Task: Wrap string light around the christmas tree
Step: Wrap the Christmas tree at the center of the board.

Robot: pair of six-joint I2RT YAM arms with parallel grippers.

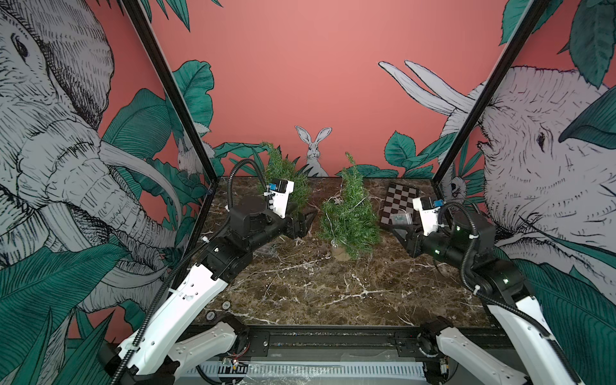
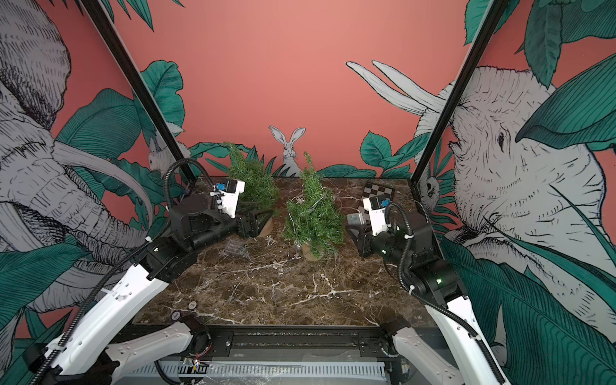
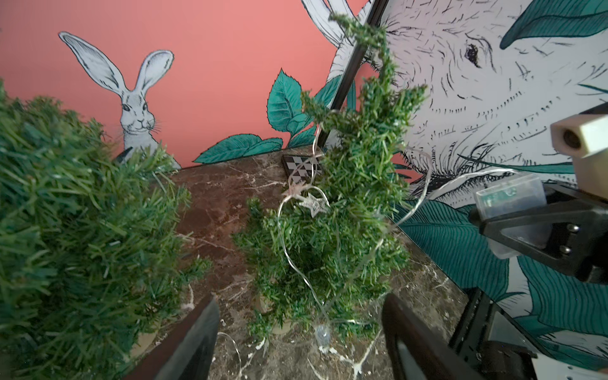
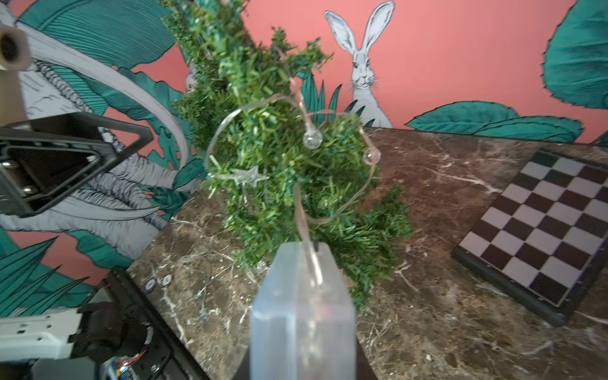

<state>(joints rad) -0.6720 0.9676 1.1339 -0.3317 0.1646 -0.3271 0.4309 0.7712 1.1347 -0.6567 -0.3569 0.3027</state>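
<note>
In both top views the christmas tree [image 1: 348, 216] stands mid-desk [image 1: 316, 286], leaning, with the string light [image 1: 336, 200] draped loosely over it; a second tree [image 1: 286, 173] sits at about 10 o'clock from it, a checkerboard [image 1: 401, 196] at 2 o'clock. The left tool [image 1: 305, 221] hangs at the tree's 9 o'clock, jaws parted, nothing in them. The right tool [image 1: 401, 230] at 3 o'clock is clenched on the clear battery box [image 1: 400, 220]. In a top view another clear box [image 2: 232, 248] lies on the desk under the left arm. Left wrist view: the tree [image 3: 332, 210] fills the centre, wire looping down past a star light [image 3: 312, 204] to a bulb [image 3: 322, 334] near the base; the dark fingers [image 3: 197, 332] are apart and empty. Right wrist view: the battery box [image 4: 302, 312] is gripped, wire running from it up into the tree [image 4: 289, 164] past two bulbs [image 4: 311, 139]. Judgement: carry the box round the tree with the wire slack-free but gentle, since the tree already tilts; the left tool should pinch the loose loop low to hold it against the branches.
</note>
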